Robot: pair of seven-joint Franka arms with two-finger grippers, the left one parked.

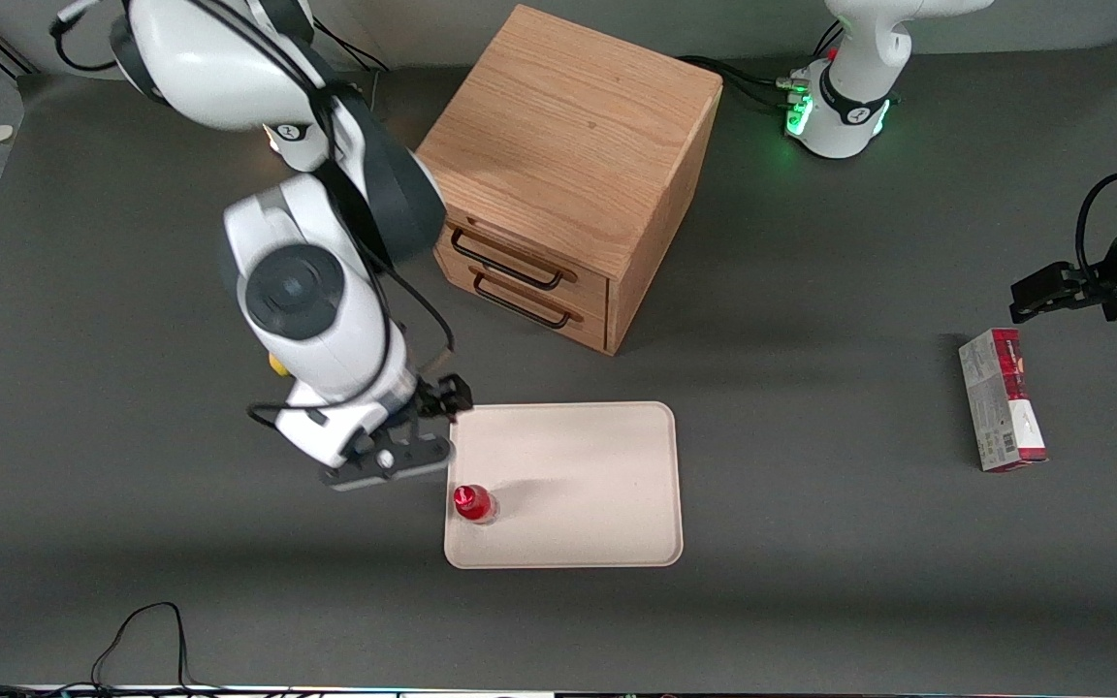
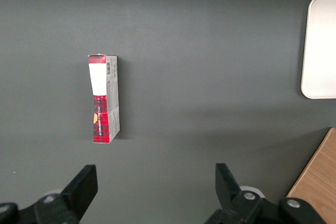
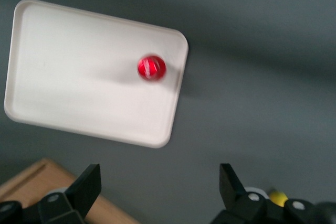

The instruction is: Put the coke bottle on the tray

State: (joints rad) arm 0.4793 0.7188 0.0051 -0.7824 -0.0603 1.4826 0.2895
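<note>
The coke bottle [image 1: 472, 504], tiny and red with a red cap, stands upright on the cream-white tray [image 1: 588, 456], close to the tray's edge at the working arm's end. It shows from above in the right wrist view [image 3: 151, 68], inside the tray's rim [image 3: 63, 77]. My gripper [image 1: 394, 463] hangs above the table just off that tray edge, a little farther from the front camera than the bottle. Its fingers [image 3: 89, 184] stand wide apart with nothing between them, over bare table.
A wooden two-drawer cabinet [image 1: 568, 174] stands farther from the front camera than the tray. A red-and-grey carton [image 1: 1002, 399] lies toward the parked arm's end. A small yellow object [image 1: 278, 364] peeks out beside my arm. Cables [image 1: 146, 640] lie near the table's front edge.
</note>
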